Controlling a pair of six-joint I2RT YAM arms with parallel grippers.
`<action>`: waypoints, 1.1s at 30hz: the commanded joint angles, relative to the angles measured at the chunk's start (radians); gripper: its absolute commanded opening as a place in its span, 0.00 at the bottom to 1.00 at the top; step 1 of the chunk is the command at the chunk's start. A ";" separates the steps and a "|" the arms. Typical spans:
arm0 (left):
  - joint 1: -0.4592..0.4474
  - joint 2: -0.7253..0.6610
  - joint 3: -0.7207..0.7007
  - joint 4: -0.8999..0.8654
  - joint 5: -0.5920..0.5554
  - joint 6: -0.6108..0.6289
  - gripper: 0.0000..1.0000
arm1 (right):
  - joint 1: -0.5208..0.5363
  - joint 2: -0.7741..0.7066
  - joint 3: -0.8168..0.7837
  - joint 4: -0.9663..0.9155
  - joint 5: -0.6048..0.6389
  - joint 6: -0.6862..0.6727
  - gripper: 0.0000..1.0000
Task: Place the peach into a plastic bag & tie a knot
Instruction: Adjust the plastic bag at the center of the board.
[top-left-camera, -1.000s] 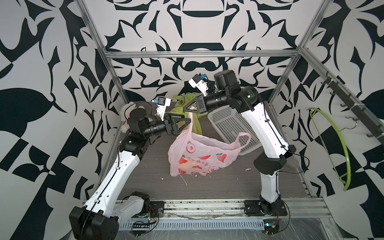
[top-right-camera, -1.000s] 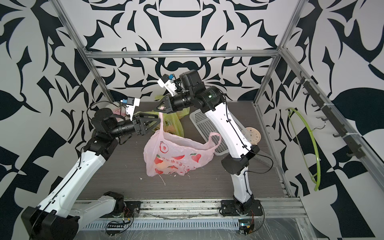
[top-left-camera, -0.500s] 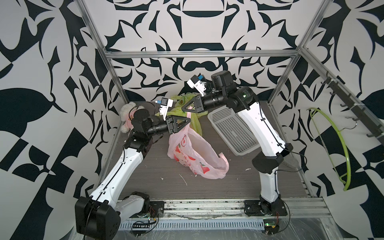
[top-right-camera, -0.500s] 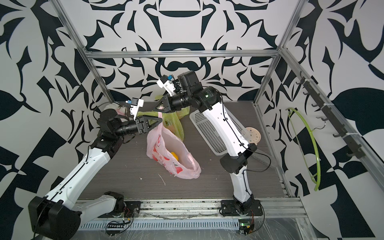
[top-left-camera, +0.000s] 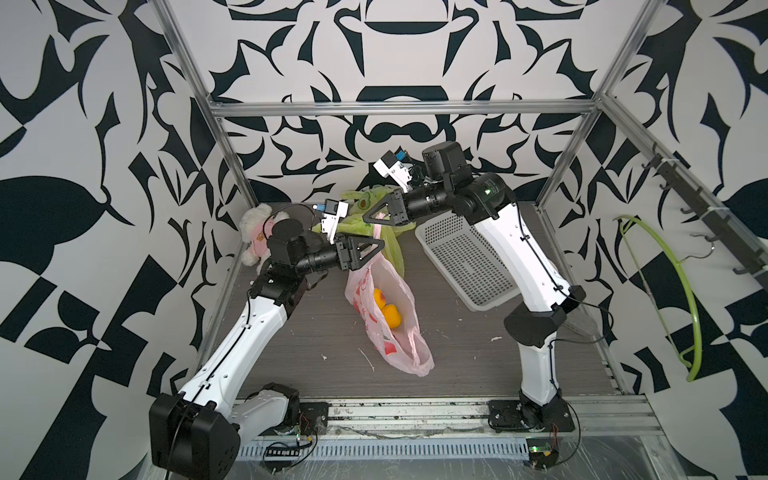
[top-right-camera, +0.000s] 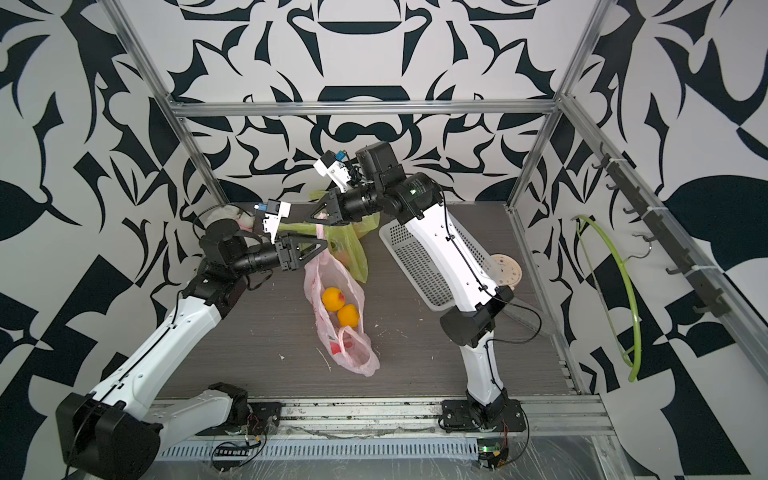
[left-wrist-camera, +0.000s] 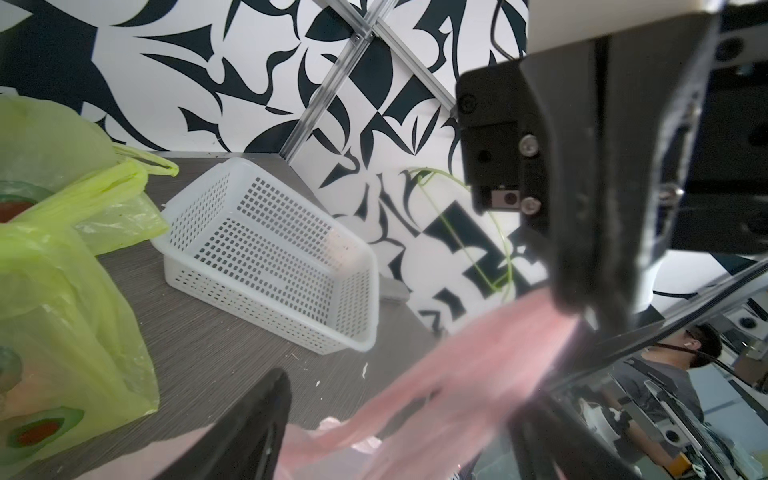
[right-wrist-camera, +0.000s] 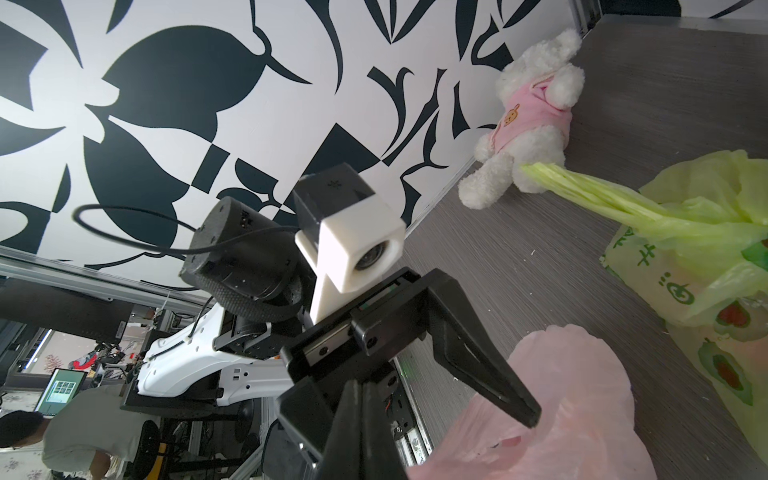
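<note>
Both top views first. Finds two peaches (top-left-camera: 390, 318) inside the pink plastic bag (top-left-camera: 409, 345), lower end seemingly down on the table (top-left-camera: 316, 332). Hangs the bag's upper end from the right gripper (top-left-camera: 371, 220), clamped tight on the plastic. Places the left gripper (top-left-camera: 372, 251) just beside that strip, spread wide, gripping nothing. Spots the free handle (top-right-camera: 369, 351) at the bag's near end, well apart from either tool. Ignores the green bag (top-right-camera: 353, 253), white basket (top-right-camera: 415, 266) and plush toy (top-left-camera: 251, 232) at the back.

Left wrist next. Shows the pink handle (left-wrist-camera: 478, 374) stretched from the right gripper's pinched tips, passing between the left fingers (left-wrist-camera: 253, 424), spread either side.

Right wrist last. Confirms a wide gap in the left jaws, poised over pink film.

Reads as bagging done, knot not yet started. Calls next for closing the left on plastic, then fetching the free handle, crossing both and pulling through without spilling fruit.
</note>
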 joint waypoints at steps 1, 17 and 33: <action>-0.001 -0.009 0.080 -0.084 -0.002 0.095 0.84 | -0.002 0.009 0.007 0.046 -0.062 0.014 0.00; -0.002 0.039 0.102 -0.115 0.211 0.054 0.63 | -0.047 0.030 0.007 0.090 -0.134 0.065 0.00; 0.000 -0.013 0.026 -0.089 0.099 0.026 0.21 | -0.091 -0.032 -0.099 0.110 -0.119 0.053 0.00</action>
